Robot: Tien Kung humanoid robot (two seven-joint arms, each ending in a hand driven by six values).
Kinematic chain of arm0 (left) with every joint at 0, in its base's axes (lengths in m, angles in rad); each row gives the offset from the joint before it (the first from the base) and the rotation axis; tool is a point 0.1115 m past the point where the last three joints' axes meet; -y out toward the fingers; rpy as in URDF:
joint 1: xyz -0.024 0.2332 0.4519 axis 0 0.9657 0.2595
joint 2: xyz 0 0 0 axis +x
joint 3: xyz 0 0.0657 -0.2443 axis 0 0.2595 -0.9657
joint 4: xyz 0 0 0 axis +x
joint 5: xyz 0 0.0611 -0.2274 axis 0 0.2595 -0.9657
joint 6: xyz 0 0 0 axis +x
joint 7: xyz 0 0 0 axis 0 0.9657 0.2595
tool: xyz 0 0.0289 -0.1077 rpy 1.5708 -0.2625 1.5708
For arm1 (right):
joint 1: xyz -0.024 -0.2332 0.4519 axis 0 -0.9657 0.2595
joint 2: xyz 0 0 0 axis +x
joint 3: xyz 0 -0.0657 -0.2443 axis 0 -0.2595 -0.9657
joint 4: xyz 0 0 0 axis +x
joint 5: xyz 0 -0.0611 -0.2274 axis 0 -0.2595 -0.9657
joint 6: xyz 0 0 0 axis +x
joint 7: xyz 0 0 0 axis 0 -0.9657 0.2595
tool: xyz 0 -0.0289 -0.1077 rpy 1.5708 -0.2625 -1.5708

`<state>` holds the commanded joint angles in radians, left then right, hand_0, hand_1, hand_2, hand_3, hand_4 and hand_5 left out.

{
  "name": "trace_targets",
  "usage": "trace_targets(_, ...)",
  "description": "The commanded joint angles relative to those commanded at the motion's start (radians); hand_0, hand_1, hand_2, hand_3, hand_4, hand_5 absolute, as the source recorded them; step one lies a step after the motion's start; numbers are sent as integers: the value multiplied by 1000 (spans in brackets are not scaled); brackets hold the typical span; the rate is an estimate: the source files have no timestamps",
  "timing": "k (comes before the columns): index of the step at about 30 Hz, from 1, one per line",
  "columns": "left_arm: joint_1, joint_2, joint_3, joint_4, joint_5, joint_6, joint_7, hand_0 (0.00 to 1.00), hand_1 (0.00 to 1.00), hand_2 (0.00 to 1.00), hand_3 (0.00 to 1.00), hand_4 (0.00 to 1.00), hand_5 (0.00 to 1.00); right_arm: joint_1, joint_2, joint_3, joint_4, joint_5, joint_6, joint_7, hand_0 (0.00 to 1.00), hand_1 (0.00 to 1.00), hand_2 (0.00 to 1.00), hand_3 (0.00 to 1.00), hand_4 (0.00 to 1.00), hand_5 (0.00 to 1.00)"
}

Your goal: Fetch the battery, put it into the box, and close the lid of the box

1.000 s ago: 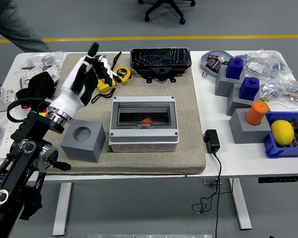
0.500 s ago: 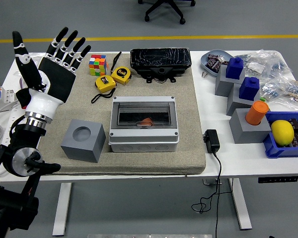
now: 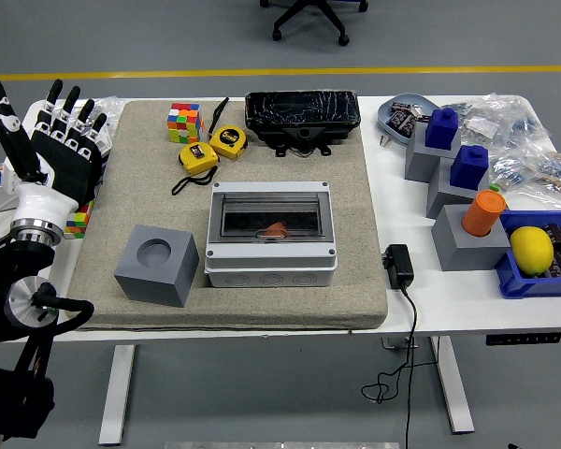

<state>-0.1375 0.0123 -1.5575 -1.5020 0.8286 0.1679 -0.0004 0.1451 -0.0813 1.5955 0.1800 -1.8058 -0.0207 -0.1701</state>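
A grey box (image 3: 272, 234) with a shut clear lid sits mid-mat; a small orange battery (image 3: 277, 229) shows through the lid. My left hand (image 3: 49, 154) is raised at the table's far left, palm flat and fingers spread, holding nothing, well away from the box. My right arm is out of view.
A grey block (image 3: 156, 265) with a round hole lies left of the box. A colour cube (image 3: 183, 123), two yellow tape measures (image 3: 213, 147) and a black tray (image 3: 302, 116) sit behind it. Blue and grey blocks (image 3: 446, 154), a lemon (image 3: 531, 249) and bags crowd the right side. A black adapter (image 3: 398, 266) lies by the mat.
My left hand has swung left, from over the mat near the tape measures out to the table's left edge, uncovering the colour cube. The person at top left is gone from view.
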Motion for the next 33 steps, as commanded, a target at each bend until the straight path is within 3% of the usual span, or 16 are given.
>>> trace_targets(2,0,0,-7,14,85,9,10,938,998,998,998,998,998,0,0,2,0,-1,-5,0,863,780,732,693,998,848)
trace_targets(3,0,0,-14,24,130,11,18,998,998,998,998,998,998,0,0,2,0,-3,-6,0,849,784,747,712,998,849)
trace_targets(10,7,1,-59,51,422,-8,81,998,998,998,998,998,998,-3,1,3,0,-7,-2,-3,848,783,748,713,998,851)
trace_targets(17,7,3,-89,60,711,-35,198,998,998,998,998,998,998,-2,0,-3,0,-6,2,-4,845,782,747,712,998,846)
trace_targets(21,3,3,-115,68,880,-75,311,998,998,998,998,998,998,1,-1,-7,0,-3,4,-3,844,775,742,707,998,844)
trace_targets(28,-1,4,-133,89,1179,-138,425,998,998,998,998,998,998,-4,1,-6,0,-5,9,-6,837,772,739,707,997,844)
trace_targets(33,-16,9,-133,121,1387,-133,421,998,998,998,998,998,998,-3,1,-11,0,4,13,-4,836,765,732,708,996,844)
